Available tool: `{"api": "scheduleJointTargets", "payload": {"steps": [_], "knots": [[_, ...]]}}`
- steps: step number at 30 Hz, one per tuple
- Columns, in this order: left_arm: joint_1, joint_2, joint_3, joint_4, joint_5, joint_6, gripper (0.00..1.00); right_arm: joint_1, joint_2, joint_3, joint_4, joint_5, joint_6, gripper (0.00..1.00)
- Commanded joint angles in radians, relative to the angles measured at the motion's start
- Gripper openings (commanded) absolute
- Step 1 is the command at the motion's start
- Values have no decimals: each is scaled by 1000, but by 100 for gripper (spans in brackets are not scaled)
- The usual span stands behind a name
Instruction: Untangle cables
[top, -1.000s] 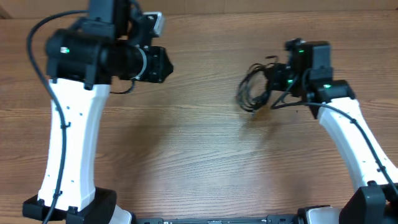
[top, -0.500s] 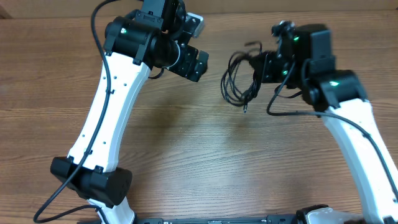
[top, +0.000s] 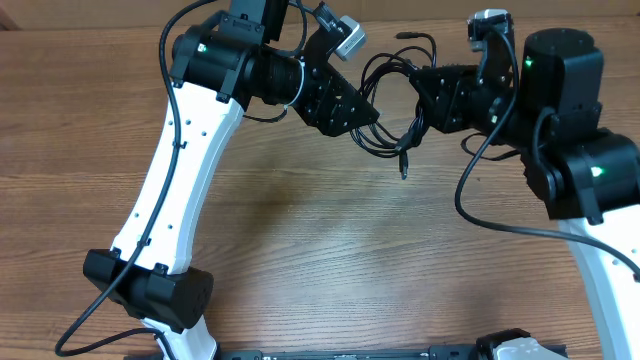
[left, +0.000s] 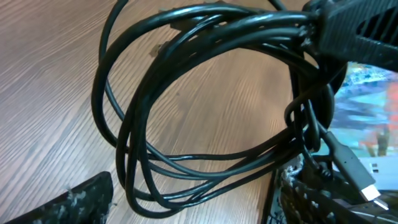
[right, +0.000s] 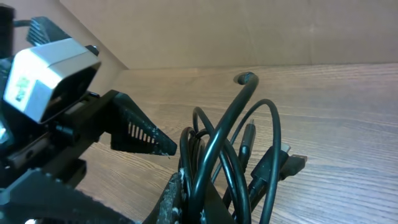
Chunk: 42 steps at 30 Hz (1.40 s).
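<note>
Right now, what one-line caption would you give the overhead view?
Right gripper clamps the coiled cables while the open left gripper sits at the bundle's edge, loops between its fingers.

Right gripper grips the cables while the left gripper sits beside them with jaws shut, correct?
No: the left gripper has its jaws wide open beside the cables, as the left wrist view shows. The right gripper does grip the cables.

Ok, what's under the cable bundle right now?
Through the loops of the cable bundle only bare wooden table shows, nothing else. The right gripper covers the strands it clamps, so what lies beneath that part is hidden.
</note>
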Motion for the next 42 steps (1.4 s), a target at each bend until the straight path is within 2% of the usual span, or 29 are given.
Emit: {"api": "scheduleJointTargets", "payload": {"steps": [1,7,9,10,12,13,18,21,23,28,32,37,38,39,40,41,42], "knots": [[2,8,1,5,28,33,85,-5,-72,24,9,-24,14,4],[-2,19,0,8,-6,32,85,-5,-123,24,9,-25,26,4],[-3,26,0,8,-6,32,82,-5,-137,24,8,-33,26,4],[-3,29,0,8,-6,32,74,-5,-142,24,8,-44,26,4],[-3,38,0,9,-5,32,33,-5,-154,24,8,-69,26,4],[-3,42,0,9,-2,32,4,-5,-158,24,6,-70,27,4],[2,48,5,-9,5,-15,4,-6,-158,23,-25,-18,11,4],[45,22,45,-87,5,-49,4,-8,-141,23,-85,141,-8,4],[96,-7,92,-166,2,-57,4,-20,-126,23,-106,177,-12,4],[296,-98,206,-380,-6,-58,4,-100,-96,22,-101,179,-31,4],[436,-159,217,-434,-5,-55,4,-151,-93,22,-99,144,-26,4],[438,-167,217,-434,6,-55,4,-130,-88,22,-108,89,7,4],[423,-164,217,-433,6,-55,4,-126,-84,22,-113,89,7,17],[404,-161,217,-431,6,-56,4,-123,-79,22,-120,89,7,49],[386,-159,217,-428,6,-55,4,-122,-72,22,-130,89,7,70],[365,-157,217,-421,6,-60,4,-122,-64,22,-146,89,7,82],[342,-155,217,-409,6,-68,4,-122,-55,22,-162,89,6,85]]}}
